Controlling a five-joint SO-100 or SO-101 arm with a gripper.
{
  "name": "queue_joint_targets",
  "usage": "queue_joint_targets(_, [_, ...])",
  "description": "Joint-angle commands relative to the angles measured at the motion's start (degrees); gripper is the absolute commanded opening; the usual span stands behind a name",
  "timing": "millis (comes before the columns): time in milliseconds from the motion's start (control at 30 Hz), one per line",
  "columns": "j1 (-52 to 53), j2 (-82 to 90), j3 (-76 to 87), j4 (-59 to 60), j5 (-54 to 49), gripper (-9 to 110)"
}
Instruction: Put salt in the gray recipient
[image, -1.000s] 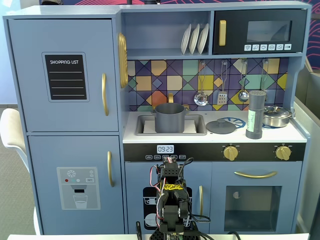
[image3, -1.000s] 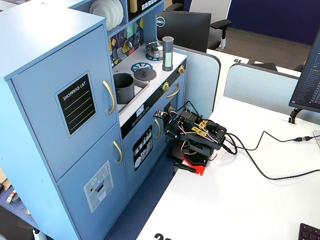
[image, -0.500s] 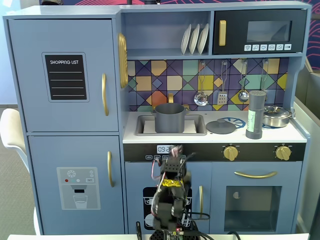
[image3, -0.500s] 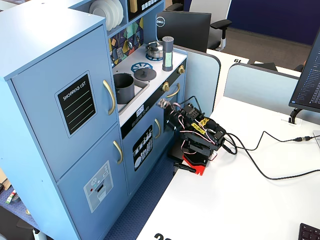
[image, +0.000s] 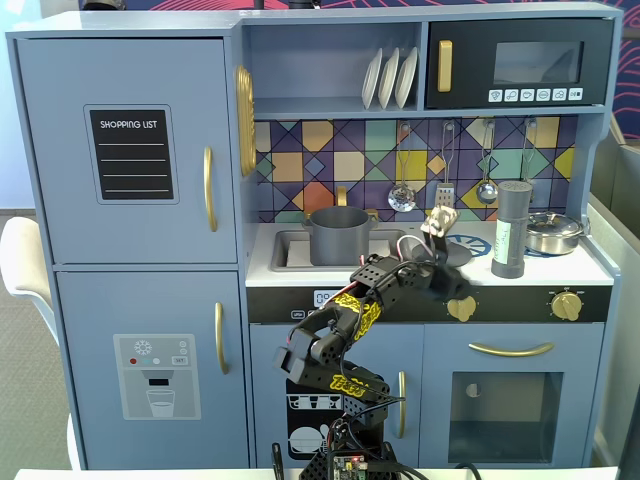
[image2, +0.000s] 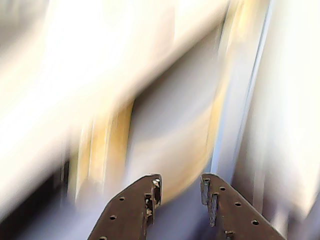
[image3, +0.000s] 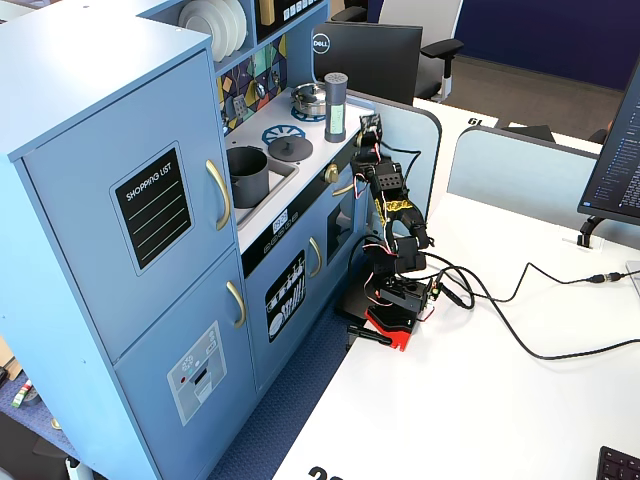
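Your arm has unfolded, reaching up toward the tall dark-gray salt shaker (image: 511, 229). Its gripper (image2: 179, 189) jaws are parted, empty.

Pale blue toy kitchen (image: 130, 240) with gold handles, multicolour triangle-patterned backsplash (image: 330, 150); matte gray pot (image: 340, 235); dark-gray salt shaker (image: 511, 230), pale green band.

Blurred, overexposed wrist view; fixed views sharp

Your black servo arm (image: 345, 330) unfolded from its tucked pose and swung your gripper (image: 438, 222) up beside the blue toy kitchen's white countertop (image: 590, 268).
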Motion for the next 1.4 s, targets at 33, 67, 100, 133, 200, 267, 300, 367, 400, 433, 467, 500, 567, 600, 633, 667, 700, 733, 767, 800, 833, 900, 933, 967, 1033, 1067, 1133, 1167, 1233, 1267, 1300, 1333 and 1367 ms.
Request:
queue_joint_targets(33, [2.5, -3.8, -6.1, -15.6, 0.0, 10])
queue_joint_targets(67, [2.3, -4.4, -6.4, -17.8, 0.3, 15])
queue_joint_targets(100, [2.0, -5.1, -6.2, -20.5, -0.6, 16])
queue_joint_targets(133, [1.8, -5.9, -6.0, -23.2, -1.2, 17])
queue_joint_targets(200, [1.5, -8.2, -5.8, -29.1, -2.5, 22])
queue_joint_targets(267, [1.3, -10.4, -6.3, -32.7, -3.0, 27])
queue_joint_targets(300, [0.7, -11.1, -6.9, -33.2, -2.7, 30])
queue_joint_targets(367, [0.2, -13.6, -8.8, -34.1, -3.1, 36])
queue_joint_targets(400, [0.0, -15.1, -9.5, -35.6, -3.0, 38])
queue_joint_targets(433, [-0.2, -16.6, -10.7, -36.3, -2.5, 39])
queue_joint_targets(467, [-0.3, -18.1, -12.1, -36.0, -1.5, 42])
queue_joint_targets(500, [-0.3, -19.5, -13.5, -35.6, -0.9, 46])
queue_joint_targets(567, [-0.5, -22.1, -15.4, -36.4, -1.1, 51])
queue_joint_targets(600, [-0.6, -23.5, -16.3, -37.1, -1.1, 52])
queue_joint_targets(633, [-0.7, -24.9, -17.3, -37.4, -1.1, 52])
queue_joint_targets(667, [-0.7, -26.4, -18.2, -37.9, -1.1, 52])
queue_joint_targets(700, [-0.8, -27.9, -19.2, -38.7, -1.0, 53])
queue_joint_targets(733, [-0.7, -29.2, -20.3, -38.9, -0.7, 54])
queue_joint_targets(767, [-0.7, -30.4, -21.4, -39.1, -0.3, 55])
queue_joint_targets(800, [-0.7, -31.6, -22.3, -39.1, -0.4, 54])
queue_joint_targets(833, [-0.6, -32.6, -23.2, -38.9, -0.6, 53])
queue_joint_targets(900, [-0.6, -35.1, -25.1, -38.8, -0.6, 53])
queue_joint_targets(933, [-0.6, -36.2, -26.2, -38.7, -0.5, 53])
queue_joint_targets(967, [-0.6, -37.4, -27.1, -38.5, -0.4, 53])
queue_joint_targets(1033, [-0.5, -39.8, -28.7, -38.8, -0.2, 52])
queue_joint_targets(1067, [-0.5, -41.0, -29.3, -39.2, -0.2, 52])
queue_joint_targets(1133, [-0.7, -43.2, -30.9, -39.5, -0.6, 52])
queue_joint_targets(1167, [-0.7, -44.5, -31.9, -39.6, -0.6, 52])
queue_joint_targets(1233, [-1.1, -47.0, -34.0, -40.1, -0.7, 51])
queue_joint_targets(1267, [-1.3, -48.3, -35.2, -40.3, -0.8, 51])
queue_joint_targets(1300, [-1.6, -49.6, -36.3, -40.7, -1.0, 51])
queue_joint_targets(1333, [-1.8, -50.6, -37.3, -41.1, -1.1, 50])
queue_joint_targets(1367, [-1.9, -51.8, -38.4, -41.3, -1.2, 50])
